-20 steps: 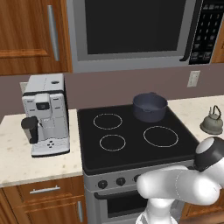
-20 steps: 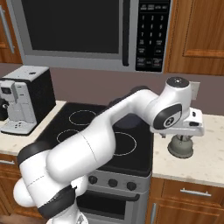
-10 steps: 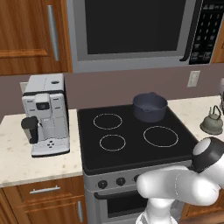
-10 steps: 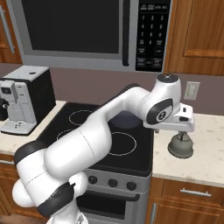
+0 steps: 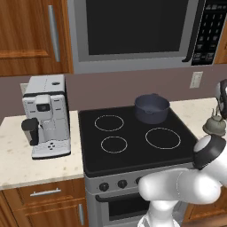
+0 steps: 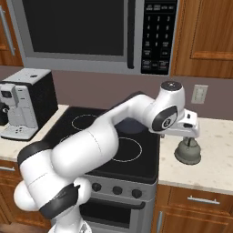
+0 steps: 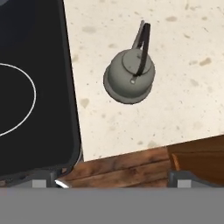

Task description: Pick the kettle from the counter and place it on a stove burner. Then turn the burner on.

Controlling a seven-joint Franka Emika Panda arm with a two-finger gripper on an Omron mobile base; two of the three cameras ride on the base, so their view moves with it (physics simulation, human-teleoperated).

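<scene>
The small grey-olive kettle [image 7: 130, 76] stands upright on the beige speckled counter [image 7: 183, 105], right of the black cooktop, with its thin handle arched over the lid. My gripper [image 7: 111, 183] is open, its tips wide apart, and holds nothing. It hangs a little above the kettle [image 6: 188, 152], with the hand [image 6: 185, 131] short of the handle and not touching it. From the left, the kettle [image 5: 215, 126] sits at the right edge of the view. A small white-ringed stove burner [image 5: 114, 144] lies front left on the cooktop, with a dark centre.
A dark blue-grey pot [image 5: 152, 107] sits on the back right burner. A larger white ring [image 5: 162, 138] marks the front right one. Knobs [image 6: 117, 190] line the stove front. A coffee machine [image 5: 46, 115] stands on the left counter, and a microwave [image 5: 133, 31] hangs overhead.
My wrist joint has swung slightly left and the hand has moved with it. The kettle has not moved and the jaws remain open.
</scene>
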